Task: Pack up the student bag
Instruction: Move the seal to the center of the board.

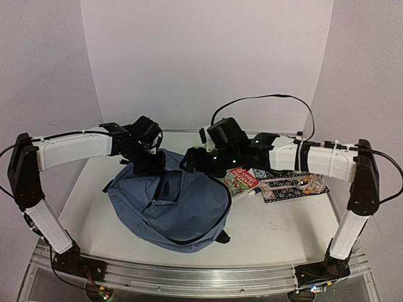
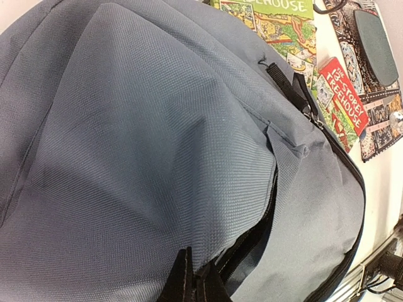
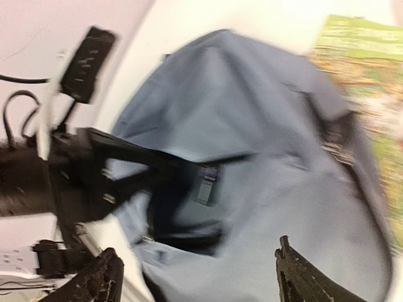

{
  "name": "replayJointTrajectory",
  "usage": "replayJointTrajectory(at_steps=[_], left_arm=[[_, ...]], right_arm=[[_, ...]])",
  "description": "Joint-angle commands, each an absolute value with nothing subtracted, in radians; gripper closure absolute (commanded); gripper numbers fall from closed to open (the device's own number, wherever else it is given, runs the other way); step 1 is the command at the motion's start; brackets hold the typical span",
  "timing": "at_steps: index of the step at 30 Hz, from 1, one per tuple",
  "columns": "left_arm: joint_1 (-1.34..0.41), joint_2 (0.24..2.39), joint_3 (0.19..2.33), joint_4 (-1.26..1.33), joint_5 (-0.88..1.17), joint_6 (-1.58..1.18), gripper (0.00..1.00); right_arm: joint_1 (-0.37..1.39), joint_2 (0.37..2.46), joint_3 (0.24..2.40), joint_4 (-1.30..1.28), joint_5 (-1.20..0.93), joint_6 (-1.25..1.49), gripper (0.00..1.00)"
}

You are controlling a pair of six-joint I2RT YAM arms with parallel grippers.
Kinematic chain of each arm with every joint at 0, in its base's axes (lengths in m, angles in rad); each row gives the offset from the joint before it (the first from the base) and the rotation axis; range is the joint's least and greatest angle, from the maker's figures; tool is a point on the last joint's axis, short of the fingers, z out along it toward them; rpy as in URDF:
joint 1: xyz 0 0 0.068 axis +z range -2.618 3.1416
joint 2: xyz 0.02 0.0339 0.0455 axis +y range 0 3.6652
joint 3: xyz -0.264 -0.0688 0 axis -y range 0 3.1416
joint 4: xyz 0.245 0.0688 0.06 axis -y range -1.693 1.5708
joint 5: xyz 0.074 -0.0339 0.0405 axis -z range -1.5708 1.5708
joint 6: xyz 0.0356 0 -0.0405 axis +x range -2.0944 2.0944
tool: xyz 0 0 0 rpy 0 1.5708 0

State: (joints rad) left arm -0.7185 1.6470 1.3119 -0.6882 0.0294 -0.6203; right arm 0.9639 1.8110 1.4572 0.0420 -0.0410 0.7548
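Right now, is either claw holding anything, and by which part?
The left claw is shut on the student bag, pinching fabric at the edge of its opening. The right claw is open and holds nothing.

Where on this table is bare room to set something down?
Bare tabletop lies near-right, between the slate-blue fabric backpack and the right arm's base; a narrower strip lies left of it. Crowded far-right: colourful paperback books, dark patterned pouch.
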Motion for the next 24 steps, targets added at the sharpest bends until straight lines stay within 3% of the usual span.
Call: replayJointTrajectory(at_steps=[1,13,24], left_arm=[[-0.710,1.590,1.295,-0.672,0.010,-0.601,1.00],[-0.703,1.569,1.273,-0.674,-0.027,-0.575,1.00],[-0.699,1.578,1.275,-0.681,-0.023,-0.563,1.00]], right_arm=[[0.918,1.717,1.359,-0.122,0.101,0.739,0.16],[0.738,1.590,1.061,-0.178,0.206,0.783,0.08],[0.617,1.679,1.053,-0.068,0.168,0.496,0.14]])
